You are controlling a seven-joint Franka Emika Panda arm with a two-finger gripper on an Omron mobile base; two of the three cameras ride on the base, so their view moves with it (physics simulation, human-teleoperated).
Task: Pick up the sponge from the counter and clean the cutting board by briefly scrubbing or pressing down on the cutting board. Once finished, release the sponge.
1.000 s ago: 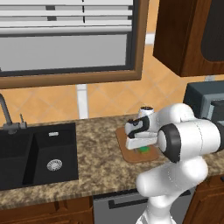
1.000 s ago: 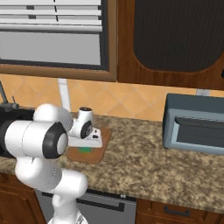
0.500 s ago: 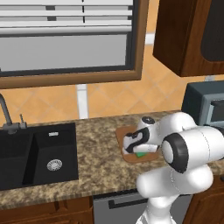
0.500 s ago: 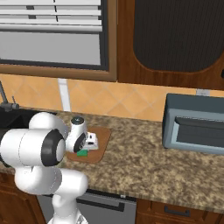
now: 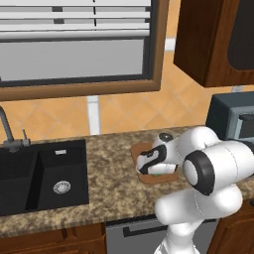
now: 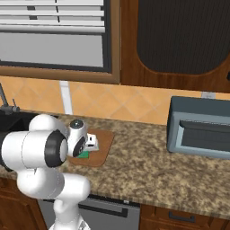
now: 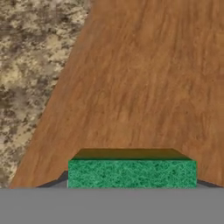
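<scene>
Green sponge (image 7: pixel 131 173) in claw (image 7: pixel 131 183); cutting board (image 7: pixel 144 87) edge near counter (image 7: pixel 35 57)

The desk (image 5: pixel 109 188) is a long speckled brown-and-tan granite top with a thick stone edge. A black sink basin (image 5: pixel 42 173) is set into it at the left. 1 reddish-brown wooden cutting board (image 6: pixel 102 146) lies flat on the desk, right of the sink. 1 grey microwave (image 6: pixel 200 128) stands on the desk further right, well apart from the board.
</scene>
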